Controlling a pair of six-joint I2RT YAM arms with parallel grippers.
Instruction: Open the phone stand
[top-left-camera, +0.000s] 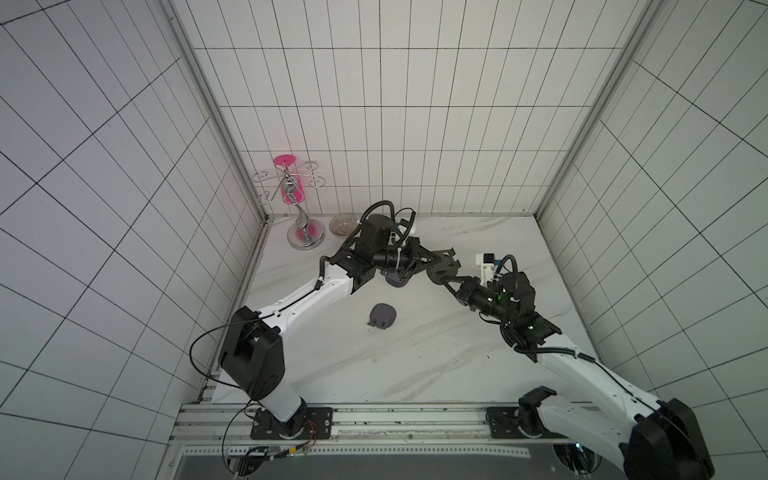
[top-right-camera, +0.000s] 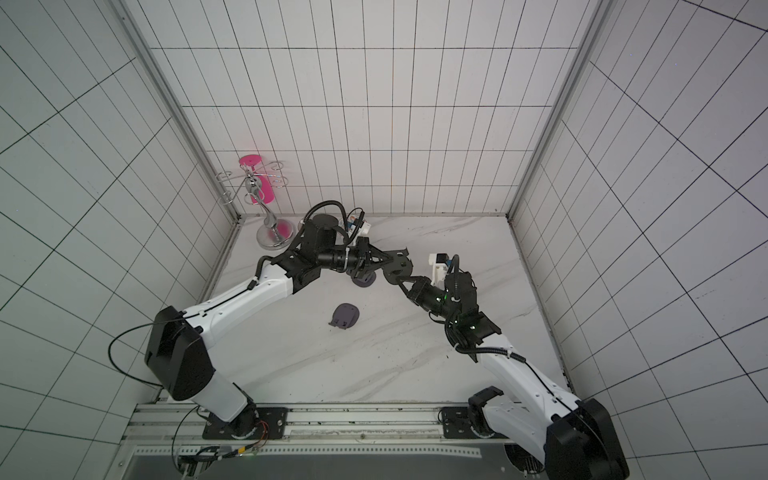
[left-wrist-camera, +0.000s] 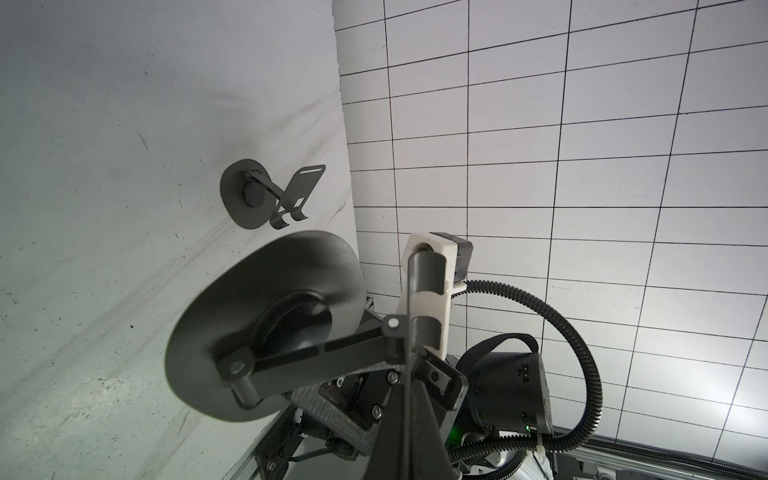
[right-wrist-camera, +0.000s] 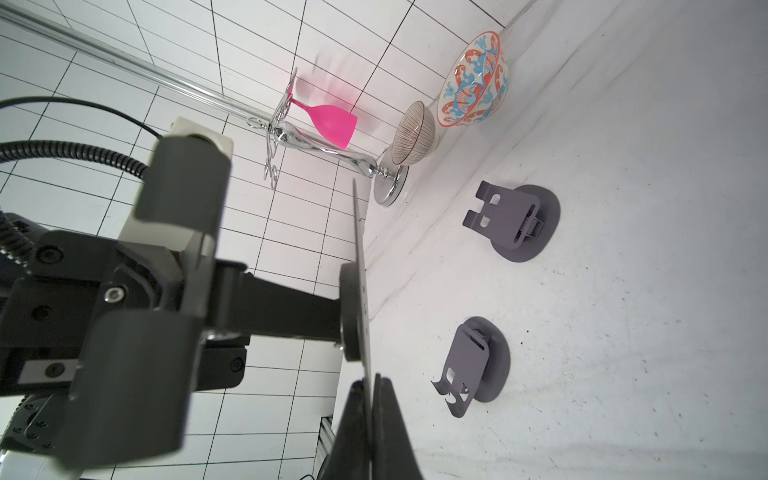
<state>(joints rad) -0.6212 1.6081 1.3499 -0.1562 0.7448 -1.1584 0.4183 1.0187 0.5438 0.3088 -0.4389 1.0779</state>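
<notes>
Left end effector (top-left-camera: 437, 259) clamps the stand (top-left-camera: 439, 277) by its plate; right end effector (top-left-camera: 449, 286) clamps its base, midair.

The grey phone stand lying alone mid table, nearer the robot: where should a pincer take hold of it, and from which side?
Probably the hooked end of the cradle plate on the grey phone stand: it juts past the round base and looks raised off the table, leaving finger room underneath. Come in low from the robot's side, where the hooks point.

Robot lab test cell: gridded white walls (top-left-camera: 395, 104), aluminium frame rail (top-left-camera: 395, 417) at bottom of frame, marble-print tabletop (top-left-camera: 436, 357).
</notes>
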